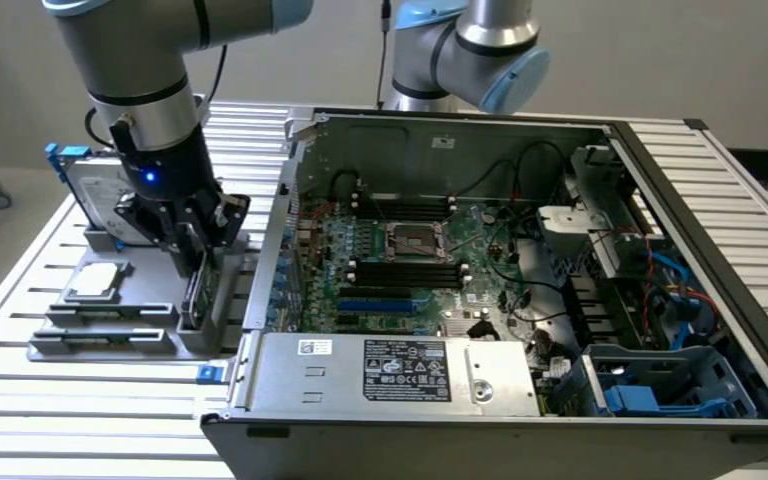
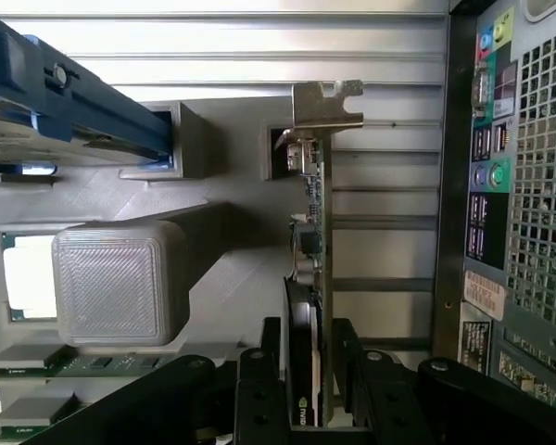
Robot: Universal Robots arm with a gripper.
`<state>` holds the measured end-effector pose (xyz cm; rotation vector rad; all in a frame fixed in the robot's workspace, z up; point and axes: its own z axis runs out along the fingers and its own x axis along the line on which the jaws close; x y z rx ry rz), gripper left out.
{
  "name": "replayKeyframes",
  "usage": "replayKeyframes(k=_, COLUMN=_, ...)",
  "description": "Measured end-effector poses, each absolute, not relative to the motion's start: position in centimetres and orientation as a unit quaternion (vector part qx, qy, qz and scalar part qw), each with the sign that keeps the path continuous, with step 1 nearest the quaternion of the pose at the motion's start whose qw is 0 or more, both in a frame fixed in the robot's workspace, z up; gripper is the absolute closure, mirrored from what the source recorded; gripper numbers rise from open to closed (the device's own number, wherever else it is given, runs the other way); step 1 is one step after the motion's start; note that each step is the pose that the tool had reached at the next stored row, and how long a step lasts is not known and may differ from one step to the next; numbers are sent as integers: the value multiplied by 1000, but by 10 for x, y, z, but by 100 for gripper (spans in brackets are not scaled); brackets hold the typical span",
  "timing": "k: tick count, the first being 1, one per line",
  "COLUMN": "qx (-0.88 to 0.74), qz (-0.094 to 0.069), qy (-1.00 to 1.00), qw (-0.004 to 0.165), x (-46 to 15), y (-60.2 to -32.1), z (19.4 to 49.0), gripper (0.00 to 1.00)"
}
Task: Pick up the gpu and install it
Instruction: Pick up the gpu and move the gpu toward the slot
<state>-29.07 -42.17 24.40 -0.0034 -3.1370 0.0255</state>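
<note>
The gpu (image 1: 196,295) stands on edge in a slot of the grey holder (image 1: 117,345), on the exterior view's left beside the open computer case. In the wrist view the gpu (image 2: 313,232) is seen edge-on: green board, black shroud and a silver end bracket (image 2: 326,104) at its far end. My gripper (image 1: 187,255) is lowered straight over the card. Its black fingers (image 2: 259,375) stand on either side of the card's near end, close to it. The gripper (image 2: 306,371) is open and the card rests in its slot.
The open computer case (image 1: 651,170) with its motherboard (image 1: 404,250) fills the exterior view's right; its rear panel (image 2: 519,185) runs close beside the gpu. On the holder are a hard drive with blue rails (image 1: 91,190), a processor (image 1: 97,280) and memory sticks (image 1: 104,315). A second arm (image 1: 471,50) stands behind the case.
</note>
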Motion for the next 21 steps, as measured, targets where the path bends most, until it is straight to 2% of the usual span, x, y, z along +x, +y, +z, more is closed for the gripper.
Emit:
replayKeyframes(k=3, qx=-1, qz=8, qy=-1000, qw=-2, x=-291, y=-422, z=243, gripper=64)
replayKeyframes(k=21, qx=2, qz=7, qy=-1000, qw=-2, x=-294, y=-422, z=241, gripper=64)
